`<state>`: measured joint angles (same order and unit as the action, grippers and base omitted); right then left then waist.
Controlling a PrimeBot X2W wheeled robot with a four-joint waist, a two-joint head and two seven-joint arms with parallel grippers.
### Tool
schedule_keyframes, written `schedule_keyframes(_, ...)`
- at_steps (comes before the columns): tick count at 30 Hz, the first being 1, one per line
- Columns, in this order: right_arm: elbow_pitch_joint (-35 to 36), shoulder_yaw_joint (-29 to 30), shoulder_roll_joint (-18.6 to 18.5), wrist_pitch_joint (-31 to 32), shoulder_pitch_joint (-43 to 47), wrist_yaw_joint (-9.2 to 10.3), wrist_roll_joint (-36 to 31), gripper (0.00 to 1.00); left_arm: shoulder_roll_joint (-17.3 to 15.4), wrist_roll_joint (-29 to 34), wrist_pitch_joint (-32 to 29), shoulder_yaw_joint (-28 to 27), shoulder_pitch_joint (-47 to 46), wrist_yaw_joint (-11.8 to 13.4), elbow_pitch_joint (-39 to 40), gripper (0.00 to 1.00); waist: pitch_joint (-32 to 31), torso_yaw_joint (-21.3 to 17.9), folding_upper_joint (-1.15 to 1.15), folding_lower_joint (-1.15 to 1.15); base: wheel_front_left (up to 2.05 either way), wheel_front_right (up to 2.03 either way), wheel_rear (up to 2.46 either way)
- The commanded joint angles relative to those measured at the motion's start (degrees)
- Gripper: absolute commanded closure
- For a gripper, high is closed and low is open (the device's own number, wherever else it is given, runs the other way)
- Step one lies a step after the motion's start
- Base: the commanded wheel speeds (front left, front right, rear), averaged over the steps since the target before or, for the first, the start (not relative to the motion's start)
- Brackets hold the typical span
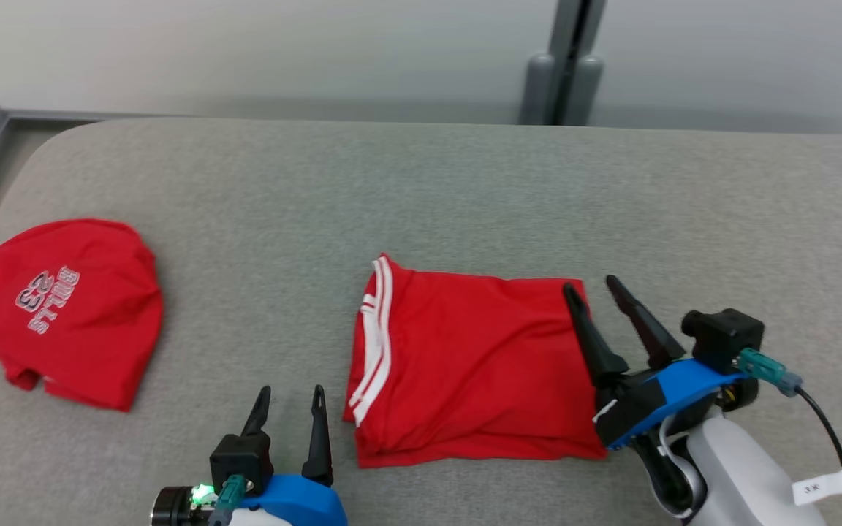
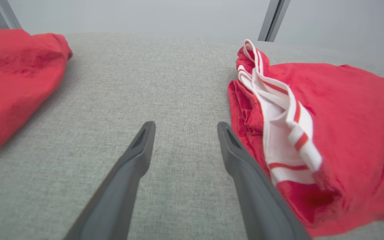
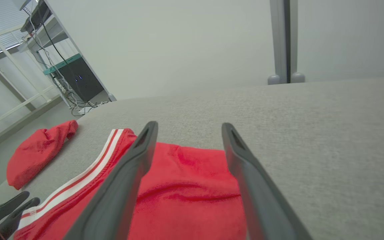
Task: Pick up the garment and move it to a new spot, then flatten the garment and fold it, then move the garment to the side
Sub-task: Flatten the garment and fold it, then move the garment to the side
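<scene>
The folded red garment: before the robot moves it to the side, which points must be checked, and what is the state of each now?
1. Folded garment lies folded and flat on the table: ok.
2. Right claw open, over the garment's right edge, holding nothing: ok.
3. Left claw open, beside the striped edge, holding nothing: ok.
4. Grip on the garment for the move: not ok, neither claw has one.
5. Free spot at the side: ok on the right; the second red garment occupies the left.
6. Right claw touches the cloth: cannot tell.
</scene>
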<state>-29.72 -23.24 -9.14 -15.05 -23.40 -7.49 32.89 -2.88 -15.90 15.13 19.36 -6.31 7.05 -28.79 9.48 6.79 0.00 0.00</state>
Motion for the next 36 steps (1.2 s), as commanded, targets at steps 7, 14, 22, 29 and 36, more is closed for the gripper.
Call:
schedule_keyframes(7,-0.62,8.5,0.81,-0.15,5.1,0.0,-9.86,0.0,-0.05,2.8,0.02,-3.55,-1.55,1.16,0.55,0.0,-2.48,-6.37,0.0,0.0,0.0,0.0,0.0)
schedule_keyframes(14,-1.64,12.67,2.89,-0.16,9.27,0.0,-16.44,0.0,-0.03,4.65,0.01,-5.64,1.29,1.25,0.78,0.0,-4.5,-8.03,0.0,0.0,0.0,0.0,0.0)
schedule_keyframes(22,-3.45,14.19,4.71,-0.16,12.55,0.0,-19.76,0.0,-0.04,5.18,0.01,-6.37,4.89,0.55,2.04,0.0,-6.53,-8.27,0.0,0.0,0.0,0.0,0.0)
schedule_keyframes(29,-3.6,14.08,5.38,-0.16,12.09,0.0,-20.14,0.0,-0.04,5.42,0.01,-6.17,4.85,0.03,2.7,0.0,-6.36,-7.97,0.0,0.0,0.0,0.0,0.0)
schedule_keyframes(36,-6.14,9.32,4.85,-0.15,6.39,0.0,-19.58,0.0,-0.04,4.76,0.01,-3.89,2.45,-0.26,2.81,0.0,-2.39,-6.05,0.0,0.0,0.0,0.0,0.0)
